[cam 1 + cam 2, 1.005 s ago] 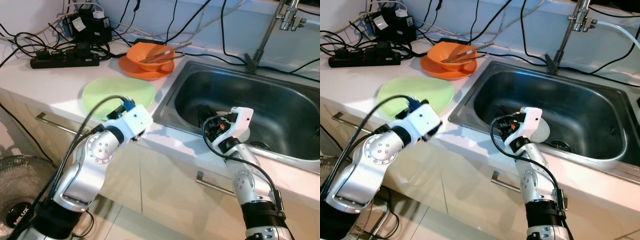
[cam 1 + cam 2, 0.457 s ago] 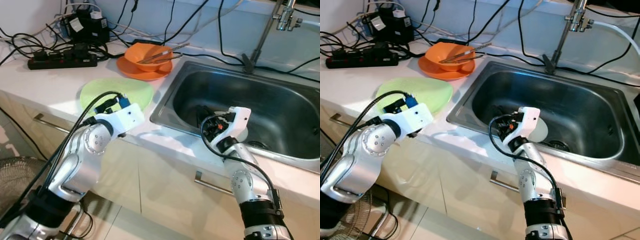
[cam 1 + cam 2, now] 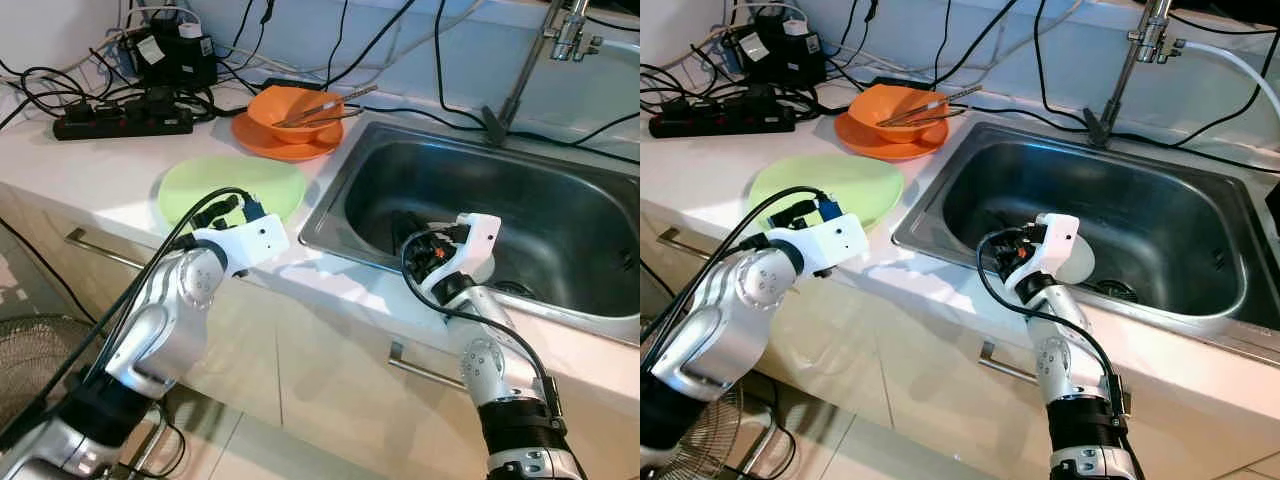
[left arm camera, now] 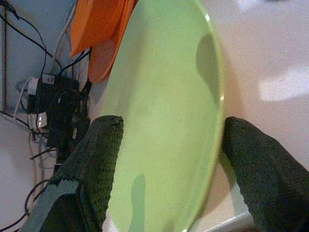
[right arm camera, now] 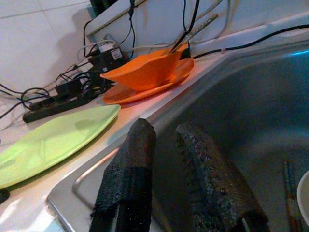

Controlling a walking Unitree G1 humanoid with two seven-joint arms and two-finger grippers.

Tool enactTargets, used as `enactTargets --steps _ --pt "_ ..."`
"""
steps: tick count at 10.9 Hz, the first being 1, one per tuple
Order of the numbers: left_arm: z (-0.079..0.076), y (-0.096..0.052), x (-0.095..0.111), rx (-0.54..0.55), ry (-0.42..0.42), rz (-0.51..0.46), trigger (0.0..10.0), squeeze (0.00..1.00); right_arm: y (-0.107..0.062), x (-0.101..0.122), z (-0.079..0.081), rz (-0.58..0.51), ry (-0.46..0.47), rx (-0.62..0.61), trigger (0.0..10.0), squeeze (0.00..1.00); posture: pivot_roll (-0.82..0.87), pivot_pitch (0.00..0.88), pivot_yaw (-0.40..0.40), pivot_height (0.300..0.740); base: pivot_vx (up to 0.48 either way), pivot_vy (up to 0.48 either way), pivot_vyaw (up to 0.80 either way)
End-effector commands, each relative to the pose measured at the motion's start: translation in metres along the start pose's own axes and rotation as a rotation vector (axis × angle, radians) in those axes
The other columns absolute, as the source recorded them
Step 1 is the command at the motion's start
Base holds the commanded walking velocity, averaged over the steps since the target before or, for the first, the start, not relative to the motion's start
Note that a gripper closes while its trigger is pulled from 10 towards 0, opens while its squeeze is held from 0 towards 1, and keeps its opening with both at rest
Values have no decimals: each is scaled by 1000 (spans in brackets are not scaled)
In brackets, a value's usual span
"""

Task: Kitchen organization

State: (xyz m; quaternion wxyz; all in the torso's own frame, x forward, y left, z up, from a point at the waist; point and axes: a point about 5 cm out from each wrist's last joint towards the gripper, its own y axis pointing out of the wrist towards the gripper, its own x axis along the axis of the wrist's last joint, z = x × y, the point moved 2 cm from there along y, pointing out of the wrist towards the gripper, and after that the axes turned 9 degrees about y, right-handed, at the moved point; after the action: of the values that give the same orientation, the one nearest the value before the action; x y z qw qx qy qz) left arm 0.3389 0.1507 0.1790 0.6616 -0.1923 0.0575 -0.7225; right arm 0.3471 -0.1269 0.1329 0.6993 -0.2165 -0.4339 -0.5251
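A light green plate (image 3: 232, 187) lies flat on the white counter left of the sink. My left gripper (image 4: 171, 128) is at the plate's near edge, open, one finger (image 4: 99, 159) over the plate and the other (image 4: 256, 164) beside its rim. An orange bowl (image 3: 296, 110) with chopsticks sits on an orange plate (image 3: 285, 148) behind it. My right gripper (image 5: 164, 130) reaches into the steel sink (image 3: 560, 190) near its left wall, fingers close together with nothing between them. A white dish (image 3: 1080, 262) lies in the sink just beyond that wrist.
A black power strip (image 3: 120, 118) and tangled cables crowd the counter's back left. The faucet (image 3: 560, 25) rises behind the sink. Chopsticks (image 5: 289, 179) lie on the sink floor. Cabinet fronts with handles (image 3: 425, 365) are below, and a fan (image 3: 30, 350) stands on the floor at left.
My left wrist has shifted slightly left along the green plate's near edge and its elbow has dropped. The right arm stays in the sink.
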Motion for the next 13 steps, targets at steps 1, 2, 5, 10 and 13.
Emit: enactTargets --steps 1,2,5,10,13 --pt "-6 3 -5 -26 27 29 10000 0 -4 -10 -7 37 28 -35 10000 0 206 35 -6 740 0 0 0" --pt "-6 4 -5 -23 39 39 10000 0 -4 -10 -7 38 28 -34 10000 0 204 35 -6 740 0 0 0" --pt "-13 14 -9 -38 75 71 10000 0 -3 -10 -7 36 27 -37 10000 0 199 30 -4 740 0 0 0" --pt "-21 26 -6 -49 110 63 0 0 -2 -9 -8 31 25 -43 10000 0 193 30 -2 740 0 0 0" --pt "-22 26 -5 -53 118 56 0 0 -2 -9 -8 32 26 -44 10000 0 193 30 -2 740 0 0 0"
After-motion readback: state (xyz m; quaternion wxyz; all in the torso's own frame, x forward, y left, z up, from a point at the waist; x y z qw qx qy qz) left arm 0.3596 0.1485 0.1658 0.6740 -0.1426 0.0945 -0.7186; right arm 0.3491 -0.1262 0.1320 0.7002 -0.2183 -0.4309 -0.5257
